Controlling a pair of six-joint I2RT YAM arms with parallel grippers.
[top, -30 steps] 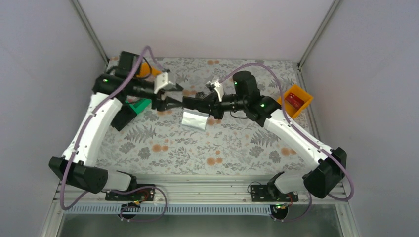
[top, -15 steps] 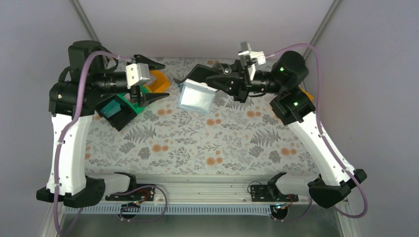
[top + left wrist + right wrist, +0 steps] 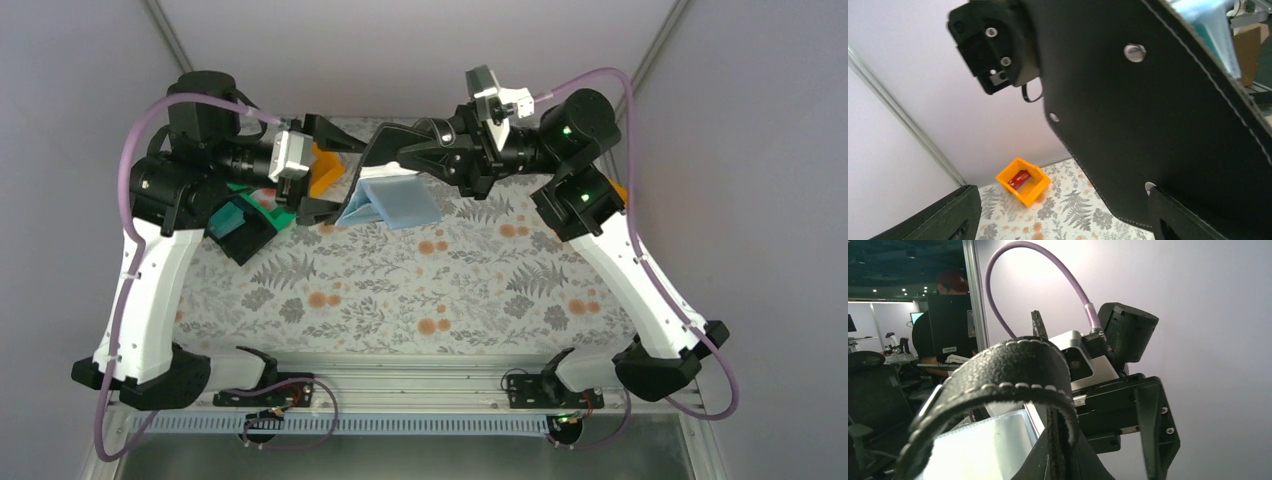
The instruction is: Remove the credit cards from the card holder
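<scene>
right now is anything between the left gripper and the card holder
Nothing visible does. The open left gripper faces the card holder directly, close up, while the shut right gripper holds it in the air.

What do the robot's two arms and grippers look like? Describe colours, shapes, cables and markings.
The left arm and right arm have long white links between chunky black joints, each trailed by a looping lavender cable. Small green lights glow on the right arm's joints. The left gripper and right gripper have black, tapering fingers behind a silver-white wrist block.
</scene>
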